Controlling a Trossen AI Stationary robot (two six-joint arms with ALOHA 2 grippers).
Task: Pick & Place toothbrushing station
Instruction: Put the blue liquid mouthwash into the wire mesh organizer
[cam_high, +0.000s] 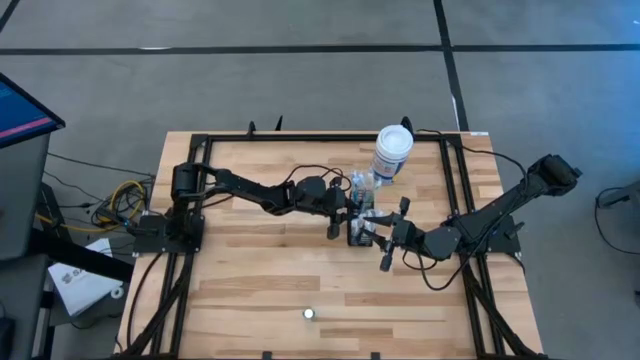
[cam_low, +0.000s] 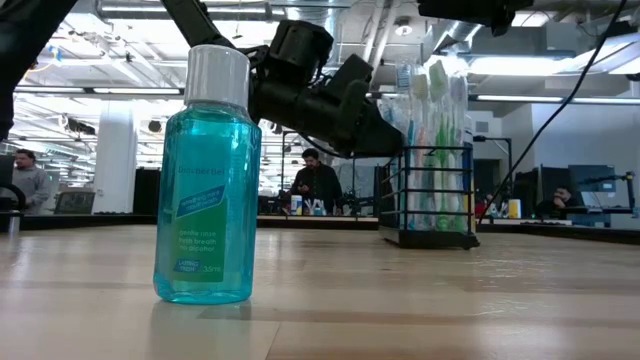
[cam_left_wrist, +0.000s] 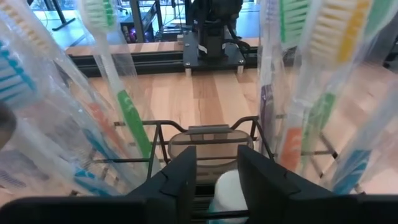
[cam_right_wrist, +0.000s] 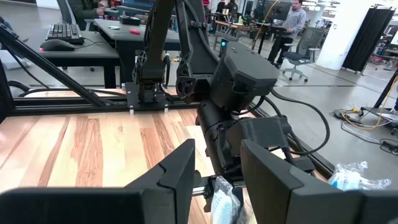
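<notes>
1. My left gripper (cam_high: 357, 212) sits at the toothbrushing station (cam_high: 361, 228) near the table's centre, coming in from the left; in my left wrist view my fingers (cam_left_wrist: 181, 177) stand a little apart around a white rounded piece low at the caddy's wire rim (cam_left_wrist: 205, 124), and I cannot tell whether they pinch it or are letting go

2. My right gripper (cam_high: 388, 238) is held above the same caddy's frame, over the brush tops; its fingers (cam_right_wrist: 177, 171) stand apart with clear wrapping and my other arm beyond in the gap, and I cannot tell if they bear on anything

3. The station (cam_low: 430, 195) stands upright on the wooden table (cam_high: 250, 290), its slots packed with wrapped toothbrushes (cam_left_wrist: 118, 93) that rise well above the frame, so I judge a low hold on the wire keeps the load from tipping

4. A white canister (cam_high: 392, 152) stands just beyond the caddy toward the far edge, close enough that a careless swing could knock it

5. A blue mouthwash bottle (cam_low: 208, 175) stands upright in front of the low camera, well apart from the caddy

6. The bottle's white cap shows near the front edge, apart from the action

7. People (cam_low: 314, 180) show in the room behind the table
</notes>
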